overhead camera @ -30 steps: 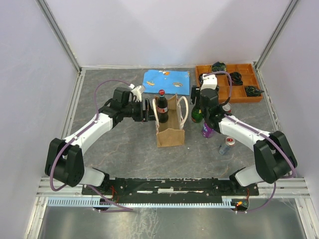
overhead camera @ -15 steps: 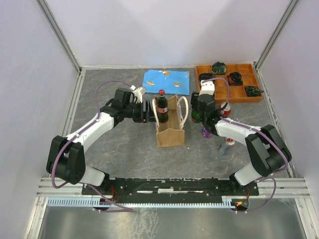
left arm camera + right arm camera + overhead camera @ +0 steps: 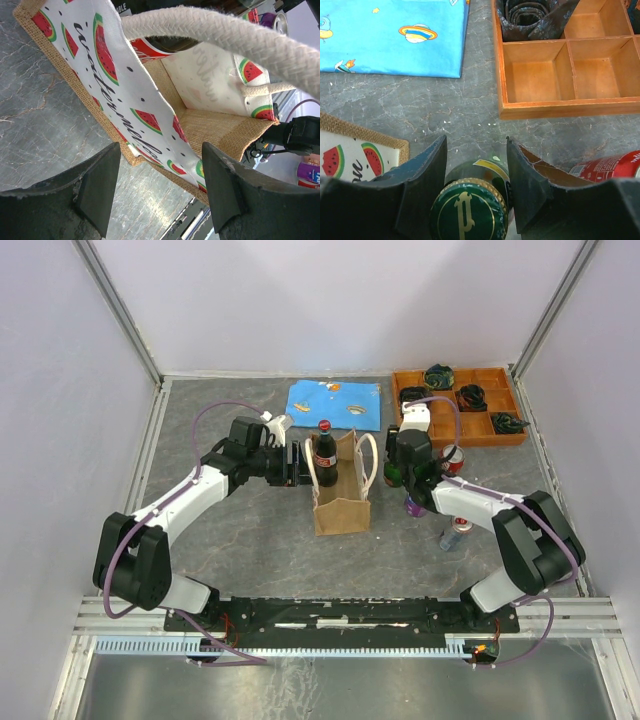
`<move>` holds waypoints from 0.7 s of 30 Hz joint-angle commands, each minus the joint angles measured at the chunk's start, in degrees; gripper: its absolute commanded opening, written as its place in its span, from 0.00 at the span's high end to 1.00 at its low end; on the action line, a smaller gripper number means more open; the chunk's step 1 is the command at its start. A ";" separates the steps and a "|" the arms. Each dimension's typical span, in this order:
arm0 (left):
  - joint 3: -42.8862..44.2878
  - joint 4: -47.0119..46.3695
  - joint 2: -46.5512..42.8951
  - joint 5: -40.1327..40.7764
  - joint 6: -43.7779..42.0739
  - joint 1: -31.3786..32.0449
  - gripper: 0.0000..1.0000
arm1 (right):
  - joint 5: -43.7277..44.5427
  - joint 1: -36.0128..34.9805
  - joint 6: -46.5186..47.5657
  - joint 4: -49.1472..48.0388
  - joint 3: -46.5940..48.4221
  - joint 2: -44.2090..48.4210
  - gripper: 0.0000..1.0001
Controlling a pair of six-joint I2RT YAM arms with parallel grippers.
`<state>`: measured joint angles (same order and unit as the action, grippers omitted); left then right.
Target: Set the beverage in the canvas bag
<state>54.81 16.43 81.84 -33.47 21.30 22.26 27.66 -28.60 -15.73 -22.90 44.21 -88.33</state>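
Edges: the grey marbled counter (image 3: 250,530) is closed in by white walls on the left, right and far sides, with a metal rail at the foot of each. The arm bases sit at the near edge.
Open room: bare counter lies left of the left arm and between the bag and the near rail. The right half is crowded.
Bag: the small upright tan canvas bag (image 3: 342,505) with cream rope handles and a watermelon print stands mid-counter, mouth up. A dark cola bottle with a red cap (image 3: 325,452) stands inside at its far left corner.
Left tool (image 3: 160,190): released, jaws wide, at the bag's left wall. A rope handle crosses above the fingers.
Right tool (image 3: 476,155): clenched on the green glass bottle with a green-and-gold cap (image 3: 468,212), one finger on each side.
Beverage: the green glass bottle stands upright on the counter just right of the canvas bag, outside it.
In the way: a purple can (image 3: 414,503) is just beside the bottle on the near side, a red can (image 3: 454,458) is to its right, and a pale can (image 3: 455,530) is nearer the rail.
Far side: a blue printed cloth (image 3: 335,403) lies flat behind the bag. An orange wooden divided tray (image 3: 487,437) sits in the far right corner, with dark coiled items in some of its compartments.
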 commanded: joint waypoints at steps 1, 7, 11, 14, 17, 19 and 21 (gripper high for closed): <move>2.17 -0.05 -0.16 -0.80 -3.28 -0.07 0.28 | 1.04 0.15 2.55 2.72 5.89 4.44 1.00; 1.89 -0.72 -0.32 -0.80 -3.03 -0.05 0.28 | -0.81 0.12 5.85 8.17 14.95 6.36 1.00; 1.80 -1.08 -0.43 -0.80 -2.93 -0.04 0.28 | -1.87 0.12 7.62 11.09 21.52 6.56 1.00; 1.60 -1.45 -0.37 -0.89 -2.78 -0.07 0.28 | -3.55 0.13 8.65 12.59 27.03 6.50 1.00; 1.41 -1.78 -0.54 -0.98 -2.57 -0.03 0.28 | -5.93 0.04 9.07 13.65 31.44 6.26 1.00; 1.25 -1.91 -0.69 -0.96 -2.49 -0.02 0.28 | -7.47 -0.03 8.83 14.16 33.90 6.46 1.00; 1.05 -2.00 -0.84 -0.97 -2.47 -0.03 0.28 | -8.67 -0.34 8.35 14.14 35.77 6.90 1.00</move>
<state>54.81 16.19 81.84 -33.47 21.30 22.26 22.02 -28.60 -8.14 -3.03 72.66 -86.39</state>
